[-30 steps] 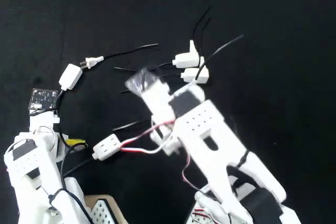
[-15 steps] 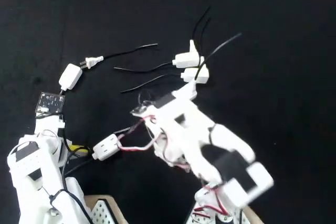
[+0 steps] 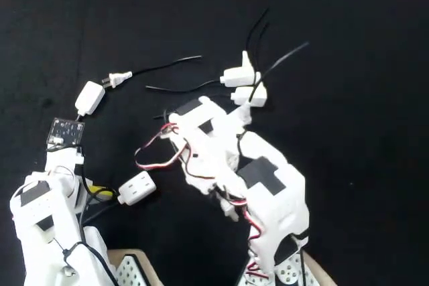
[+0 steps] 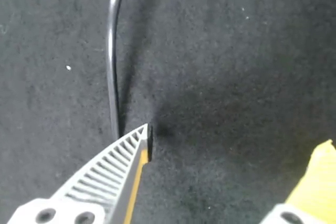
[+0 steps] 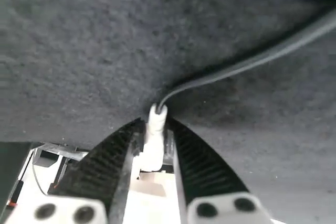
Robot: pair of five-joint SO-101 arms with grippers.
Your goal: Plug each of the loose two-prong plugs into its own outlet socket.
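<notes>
Sitting at the near left edge of the black table (image 3: pixel 362 132), the left arm (image 3: pixel 40 212) holds the left gripper (image 4: pixel 231 156) low over the cloth. Its fingers are apart, a ribbed grey one (image 4: pixel 123 156) and a yellow-faced one (image 4: pixel 315 166), with bare cloth between them. A black cord (image 4: pixel 112 51) runs along the table just beside the grey fingertip.

Between the two arms lies the near socket (image 3: pixel 137 187), a white block on its own. The right arm (image 3: pixel 261 185) is folded over the middle of the table, with red and white wires (image 3: pixel 151 149) looping off its side. The right gripper (image 5: pixel 156 121) has its black fingers clamped on a white plug (image 5: pixel 154 145), whose thin cord (image 5: pixel 247 61) trails away over the cloth.

Farther back on the left lies the far socket (image 3: pixel 89 97). A loose two-prong plug (image 3: pixel 119 79) points its prongs at it from just beside, not inserted. Beyond the right arm, two white connector pieces (image 3: pixel 238 75) sit close together with black cords fanning away. Whether they are joined I cannot tell.
</notes>
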